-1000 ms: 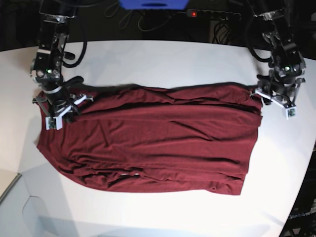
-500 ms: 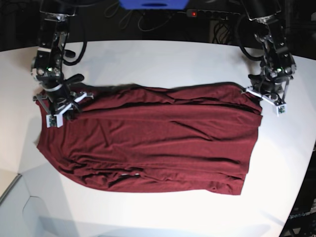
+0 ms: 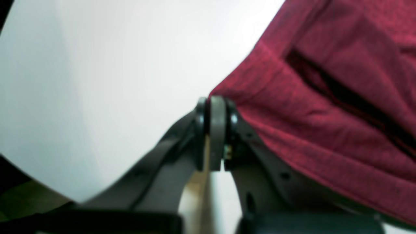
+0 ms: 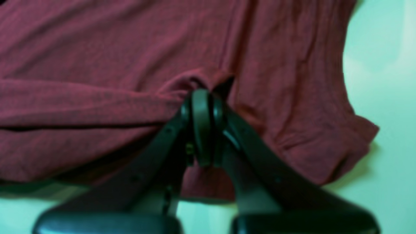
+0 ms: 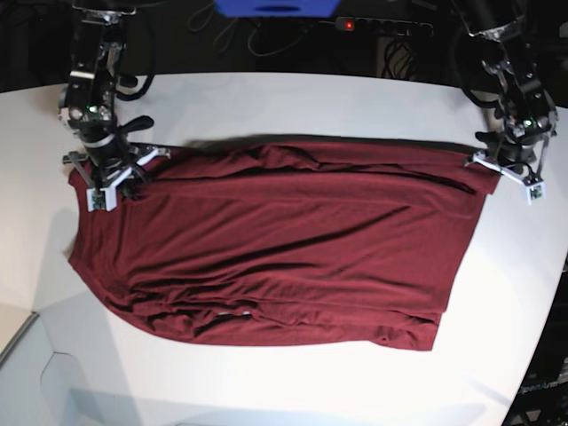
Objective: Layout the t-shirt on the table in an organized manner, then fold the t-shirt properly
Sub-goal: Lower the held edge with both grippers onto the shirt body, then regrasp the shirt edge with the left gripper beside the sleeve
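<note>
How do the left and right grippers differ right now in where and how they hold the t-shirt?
The left gripper pinches the t-shirt at its very corner, with bare table beside it; the right gripper bites into a bunched fold further in, with fabric on both sides. In the base view the left gripper is on the picture's right, the right gripper on its left. Both are shut on the far edge, which runs taut between them.

Both arms reach down from the far side, well apart; the left gripper point(image 5: 504, 169) sits at the base view's right with its jaws pressed together on the t-shirt's point(image 5: 284, 248) corner; the right gripper point(image 5: 111, 182) sits at that view's left, jaws likewise clamped on a bunched fold of fabric; both wrists point downward.
</note>
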Robot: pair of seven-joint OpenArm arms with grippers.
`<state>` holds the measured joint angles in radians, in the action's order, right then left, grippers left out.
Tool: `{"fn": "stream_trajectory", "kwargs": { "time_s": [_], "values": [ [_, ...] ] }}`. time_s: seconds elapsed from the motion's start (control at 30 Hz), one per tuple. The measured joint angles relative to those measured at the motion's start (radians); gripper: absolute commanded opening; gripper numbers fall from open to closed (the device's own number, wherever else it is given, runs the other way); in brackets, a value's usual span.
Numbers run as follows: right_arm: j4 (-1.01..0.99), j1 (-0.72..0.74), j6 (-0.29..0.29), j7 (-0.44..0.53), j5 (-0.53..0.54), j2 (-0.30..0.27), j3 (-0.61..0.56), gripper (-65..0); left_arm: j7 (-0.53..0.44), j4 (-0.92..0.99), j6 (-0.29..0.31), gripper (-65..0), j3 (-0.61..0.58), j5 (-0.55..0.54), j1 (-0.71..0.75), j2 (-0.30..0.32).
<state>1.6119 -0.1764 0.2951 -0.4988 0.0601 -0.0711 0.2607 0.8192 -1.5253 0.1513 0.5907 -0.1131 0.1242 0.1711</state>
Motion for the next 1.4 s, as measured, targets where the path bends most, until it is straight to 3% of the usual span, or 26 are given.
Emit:
{"fn": "stream_trajectory", "kwargs": {
  "time_s": [0.37,0.47,0.53,0.6,0.7,0.77,1.0,1.4],
  "values": [
    [0.000,-0.020,0.000,0.001,0.000,0.000,0.000,-64.9,-0.001,0.000,0.000,-65.0,-0.003,-0.003,0.001,-0.003],
    [0.000,-0.021,0.000,0.000,-0.001,-0.001,0.000,-56.1,-0.001,0.000,0.000,-64.7,-0.003,-0.004,0.000,-0.003],
    [0.000,-0.021,0.000,0.002,0.000,-0.001,0.000,-48.9,0.000,0.000,0.001,-61.2,-0.003,-0.004,0.000,-0.003],
    [0.006,-0.022,0.000,-0.002,-0.001,-0.001,0.000,-42.4,0.003,-0.002,0.001,-53.7,-0.003,-0.004,0.001,-0.005],
    [0.051,-0.042,0.000,0.005,-0.002,-0.001,0.001,-38.4,0.004,-0.034,0.002,-42.7,-0.002,-0.012,0.018,-0.009],
    [0.071,-0.052,0.000,0.003,-0.002,0.000,0.001,-38.5,0.008,-0.070,0.001,-39.1,-0.001,-0.010,0.038,-0.009],
    [0.092,-0.055,0.000,0.002,0.000,0.000,0.001,-38.5,0.002,-0.171,0.002,-38.8,0.013,-0.015,0.042,-0.026],
    [0.091,-0.057,0.000,0.001,0.000,0.000,0.001,-38.5,0.003,0.063,-0.001,-38.8,0.004,-0.004,-0.147,-0.102]
  ]
}}
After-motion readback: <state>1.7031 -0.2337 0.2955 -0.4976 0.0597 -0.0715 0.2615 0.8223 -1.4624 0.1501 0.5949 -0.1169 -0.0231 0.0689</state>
